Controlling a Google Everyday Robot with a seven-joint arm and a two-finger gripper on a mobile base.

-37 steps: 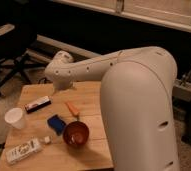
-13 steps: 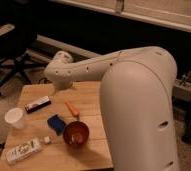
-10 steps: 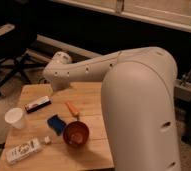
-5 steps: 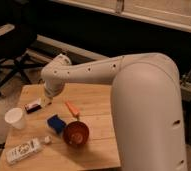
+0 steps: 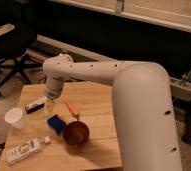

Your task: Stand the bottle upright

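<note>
The bottle (image 5: 23,150) is seen lying flat on its side on the wooden desk (image 5: 96,102), to the left of the red-brown bowl (image 5: 76,134) and a little nearer the front edge than the bowl. Its small white cap end is turned toward the bowl, and its pale label with dark print faces upward. The bottle is not touched by anything. The pincer (image 5: 50,104) is held well above the desk, behind the bowl and to its left, well apart from the bottle. How far the pincer is open cannot be told, and nothing can be made out in its hold. The white arm is stretched from the large rounded body on the right, above and behind the bowl, and is bent downward at the wrist. A blue object (image 5: 55,123) is placed just beside the bowl, at its upper left, touching or nearly touching it. An orange stick-shaped object (image 5: 72,109) lies just behind the bowl. A flat black-and-white bar (image 5: 35,104) is found farther left of the bowl and behind it. A white paper cup (image 5: 15,118) stands upright at the desk's left edge, left of the bowl.
</note>
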